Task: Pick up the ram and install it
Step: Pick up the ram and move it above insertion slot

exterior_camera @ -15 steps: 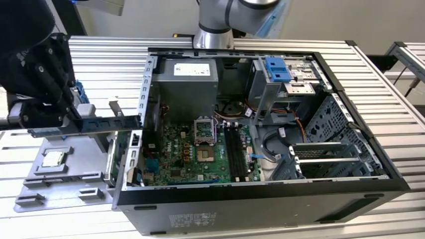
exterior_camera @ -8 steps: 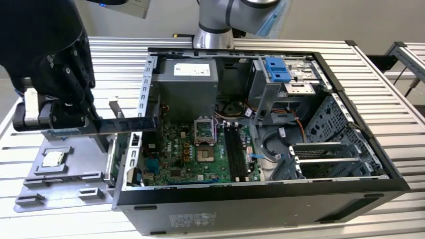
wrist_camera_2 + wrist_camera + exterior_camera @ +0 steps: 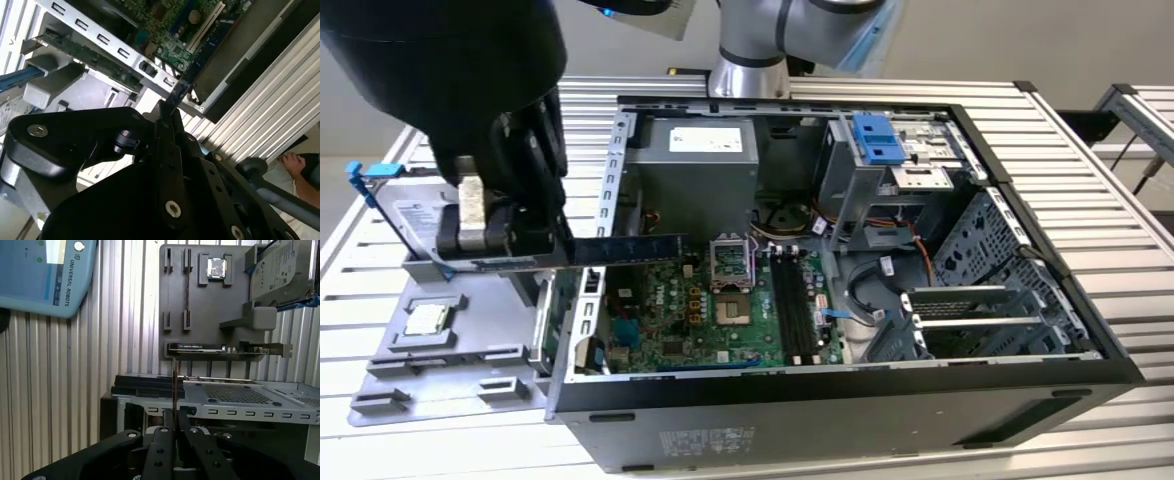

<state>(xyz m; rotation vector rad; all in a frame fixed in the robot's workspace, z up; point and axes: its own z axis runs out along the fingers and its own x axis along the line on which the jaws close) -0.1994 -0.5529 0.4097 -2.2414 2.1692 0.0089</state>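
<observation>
Silver slats make up the worktop [image 3: 1067, 130], and a big open computer case [image 3: 854, 385] lies on it with one side off, so the green board [image 3: 680, 325] inside faces up. At about eight o'clock in the exterior view a grey tray [image 3: 467, 355] sits just beside the case. It keeps the loose parts in their own little spots so they are easy to grab. The square silver chip [image 3: 424, 318] and the boxy drive [image 3: 414, 215] in its blue frame rest there. The robot's hand [image 3: 550, 252] hangs at about nine o'clock, above the place where the tray meets the case. It is clamped on one end of the ram [image 3: 634, 249]. In the first wrist view the two black fingers [image 3: 162, 445] press on the flat sides, and the ram looks like a thin line poking out between them. I think it is held on its edge like that so the long bottom edge can fit a narrow slot. The ram is up in the air, level, and points toward three o'clock over the case wall. The black memory slots [image 3: 790, 300] lie on the board around five o'clock from the middle, well apart from the ram. They run from twelve to six, so the ram lies across them, not along them. The pick-up looks done, and the ram is not yet in a slot.
</observation>
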